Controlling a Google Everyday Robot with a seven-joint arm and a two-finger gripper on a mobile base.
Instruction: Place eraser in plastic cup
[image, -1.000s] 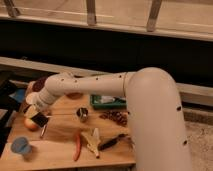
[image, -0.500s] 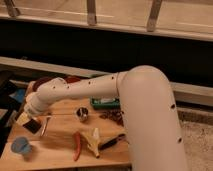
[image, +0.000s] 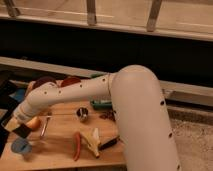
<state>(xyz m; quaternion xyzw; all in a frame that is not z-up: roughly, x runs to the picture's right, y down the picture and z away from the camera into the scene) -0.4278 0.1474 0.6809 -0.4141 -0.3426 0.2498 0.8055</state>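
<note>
A: Eraser — small flat dark rectangular block (image: 22, 131) — where is it?

B: Held at the tip of the claw (image: 21, 128), jaws closed on it, over the left end of the wooden desk (image: 60, 150).

A: And the small light-blue round plastic cup (image: 21, 147)?

B: Upright on the desk, directly below the claw and a shade toward the camera — apart, not touching. The eraser's long axis looks tilted, not level.

A: Required motion?

B: Judged: a short descent, nearly vertical, so the eraser clears the rim before release.
</note>
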